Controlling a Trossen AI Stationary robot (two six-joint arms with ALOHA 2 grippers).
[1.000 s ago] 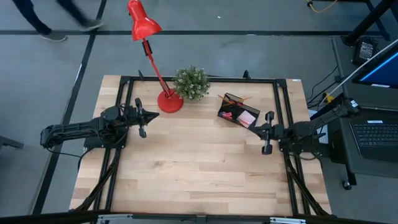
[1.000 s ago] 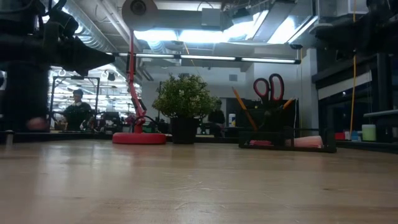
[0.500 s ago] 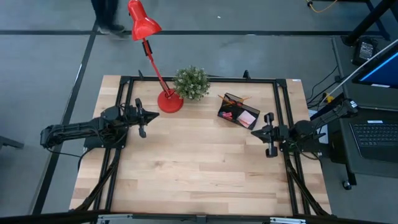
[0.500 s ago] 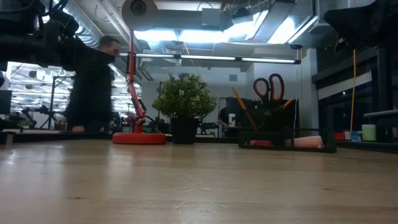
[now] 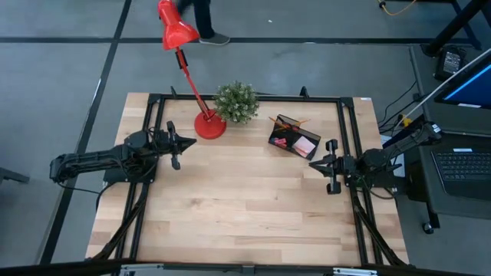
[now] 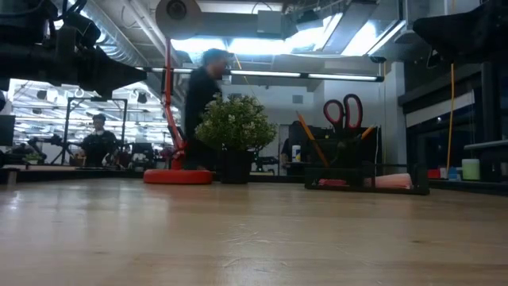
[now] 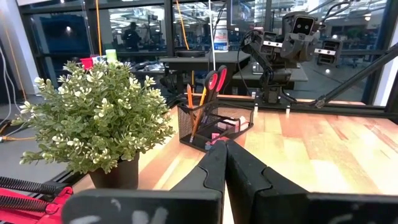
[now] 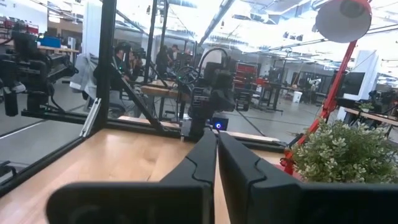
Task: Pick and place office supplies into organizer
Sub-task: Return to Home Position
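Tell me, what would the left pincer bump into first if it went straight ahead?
Probably the black organizer, which sits straight ahead of the shut left pincer; only bare table lies between. Depth is hard to judge.

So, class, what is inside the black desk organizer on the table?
Standing in the organizer: red-handled scissors and orange pencils. A pink pad lies flat in one compartment. The dark walls hide anything small lying at the bottom.

Organizer (image 5: 294, 136) betw plant (image 5: 235, 102) & R gripper (image 5: 316, 162); L gripper (image 5: 184, 143) near lamp base (image 5: 209, 125).
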